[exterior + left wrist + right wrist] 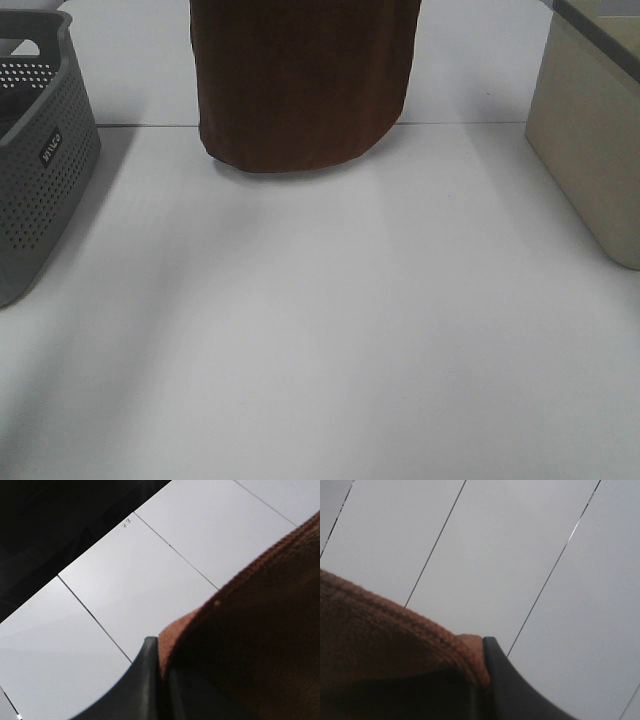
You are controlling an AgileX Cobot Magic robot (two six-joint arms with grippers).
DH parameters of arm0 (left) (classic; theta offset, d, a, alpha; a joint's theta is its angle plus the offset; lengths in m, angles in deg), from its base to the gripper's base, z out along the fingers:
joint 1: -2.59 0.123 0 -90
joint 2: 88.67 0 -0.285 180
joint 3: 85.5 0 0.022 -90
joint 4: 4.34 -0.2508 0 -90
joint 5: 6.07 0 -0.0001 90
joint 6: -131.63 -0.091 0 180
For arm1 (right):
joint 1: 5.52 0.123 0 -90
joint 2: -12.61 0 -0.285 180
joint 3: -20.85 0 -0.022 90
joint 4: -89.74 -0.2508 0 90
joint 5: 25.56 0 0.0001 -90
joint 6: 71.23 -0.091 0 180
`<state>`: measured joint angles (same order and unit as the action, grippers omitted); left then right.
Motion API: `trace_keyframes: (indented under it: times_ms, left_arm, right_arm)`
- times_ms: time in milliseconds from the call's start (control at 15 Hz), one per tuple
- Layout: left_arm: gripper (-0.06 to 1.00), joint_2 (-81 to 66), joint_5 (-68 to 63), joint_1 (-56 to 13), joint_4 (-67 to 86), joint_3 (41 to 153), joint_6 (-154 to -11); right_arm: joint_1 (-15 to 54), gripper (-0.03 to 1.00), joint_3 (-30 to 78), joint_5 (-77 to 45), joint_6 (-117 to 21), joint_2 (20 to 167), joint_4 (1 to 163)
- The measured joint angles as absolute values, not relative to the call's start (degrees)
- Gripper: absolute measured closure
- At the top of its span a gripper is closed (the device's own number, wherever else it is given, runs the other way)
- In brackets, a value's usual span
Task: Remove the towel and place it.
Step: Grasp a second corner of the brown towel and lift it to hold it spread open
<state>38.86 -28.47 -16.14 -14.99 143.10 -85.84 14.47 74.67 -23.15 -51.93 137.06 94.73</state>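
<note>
Left hand (160, 655) and right hand (481, 652) each pinch the towel (300, 80). It hangs over the white tabletop (320, 330). The basket label (51, 149) is blurry.

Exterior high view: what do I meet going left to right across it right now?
grey perforated basket → dark brown towel, hanging at the middle → beige bin

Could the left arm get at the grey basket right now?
Probably not to grasp it: the left gripper is shut on the towel. Only bare table lies between towel and grey basket.
</note>
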Motion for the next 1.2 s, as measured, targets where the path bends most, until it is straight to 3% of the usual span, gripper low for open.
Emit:
trace_keyframes:
  times_ms: [533, 1200]
  left_arm:
    - [0.94, 57.7, -28.4, -14.8, -15.6, 170.1, -82.4]
    - [0.94, 59.6, -24.6, -12.8, -16.5, 172.3, -78.9]
  right_arm:
    - [13.5, 0.96, 79.0, -28.6, -51.9, 143.3, 94.7]
    - [13.0, 0.96, 79.1, -27.4, -51.9, 144.6, 94.7]
